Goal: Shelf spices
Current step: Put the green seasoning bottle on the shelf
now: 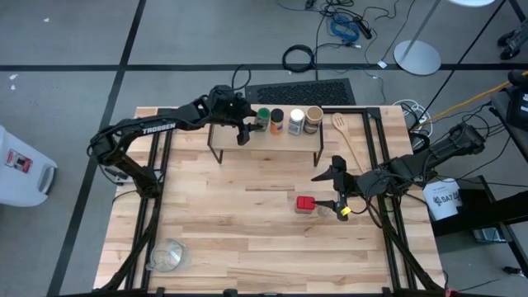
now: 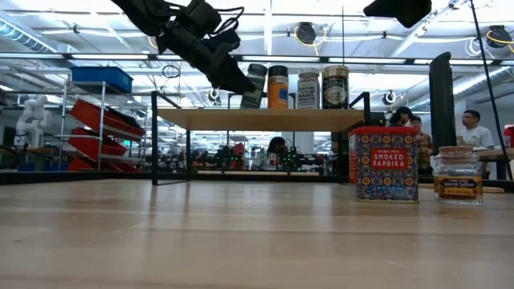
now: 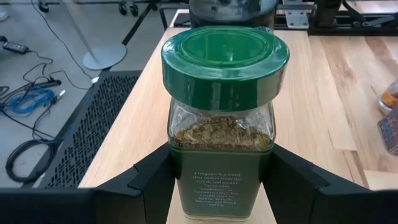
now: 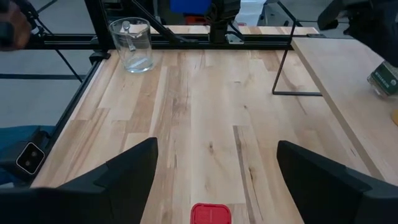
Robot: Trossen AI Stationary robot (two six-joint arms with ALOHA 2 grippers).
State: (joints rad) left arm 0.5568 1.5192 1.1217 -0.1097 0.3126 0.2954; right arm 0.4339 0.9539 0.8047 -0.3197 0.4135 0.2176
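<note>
The shelf [image 1: 266, 139] stands at the table's far side. My left gripper [image 1: 246, 124] is shut on the green-lidded spice jar [image 3: 221, 93] over the plank's left part. To its right, jars with black [image 1: 277, 120], white [image 1: 297, 121] and tan [image 1: 313, 119] lids stand on their bases on the plank. The red square tin [image 1: 305, 203] and a small brownish-lidded jar [image 2: 458, 172] stand on the tabletop. My right gripper [image 1: 336, 190] hovers open just right of the tin; the tin's lid [image 4: 210, 213] shows between its fingers, which do not touch it. My left gripper pinches the green-lidded jar between its two fingers [image 3: 149, 177] on the lower, labelled part of the glass body [image 3: 183, 180]. The fingers come from the table's left, slanting down. The jar [image 2: 253, 86] leans slightly; whether its base touches the plank I cannot tell.
A wooden spoon [image 1: 347, 139] lies to the right of the shelf. A clear glass vessel [image 1: 167, 256] stands at the near left corner. Bare tabletop [image 1: 239, 214] stretches between the shelf and the near edge. People show in the room beyond the table [image 2: 470, 128].
</note>
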